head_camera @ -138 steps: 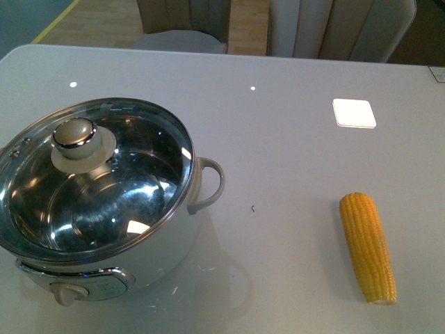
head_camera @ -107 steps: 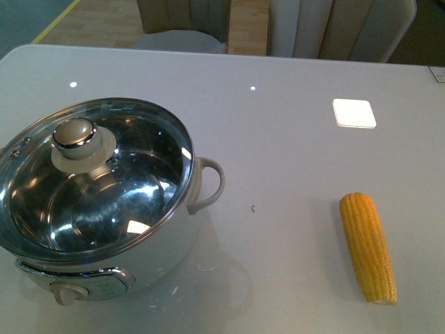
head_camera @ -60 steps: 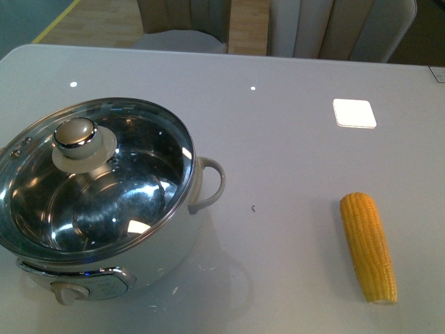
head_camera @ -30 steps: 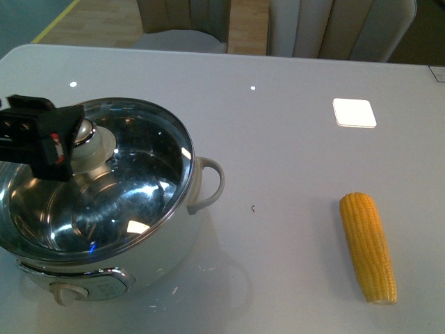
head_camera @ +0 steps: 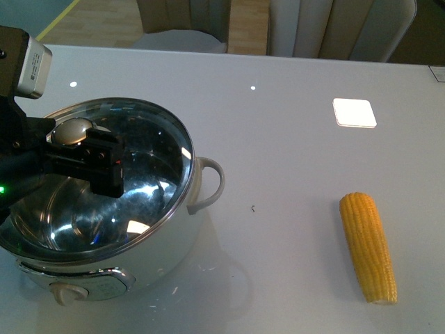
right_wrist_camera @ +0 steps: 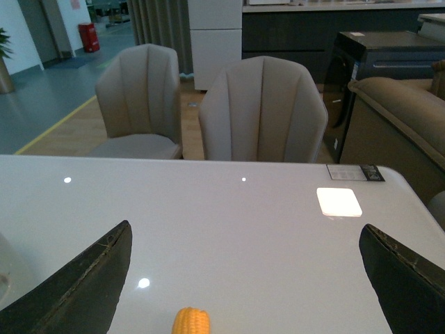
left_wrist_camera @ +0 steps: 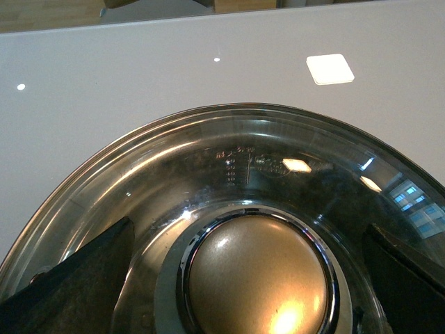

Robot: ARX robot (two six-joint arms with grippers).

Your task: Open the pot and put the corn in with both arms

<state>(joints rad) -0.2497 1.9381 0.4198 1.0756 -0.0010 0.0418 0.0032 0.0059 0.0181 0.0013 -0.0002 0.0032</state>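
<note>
left arm has come in: a second ago it was already over the pot, and now the left gripper sits right above its glass lid. wrist view shows the jaws spread wide, one finger on each side of the lid knob, gripping nothing yet. can't tell if the fingers touch the lid. lid is still seated on the pot, so the opening step has only just started; judged next: drop and close on the knob. corn hasn't moved, lying on the table well to the right of the pot, untouched. right gripper is wide open and empty, hanging above the table on the corn side of the pot, corn tip just visible below it. it is out of the front view.
</note>
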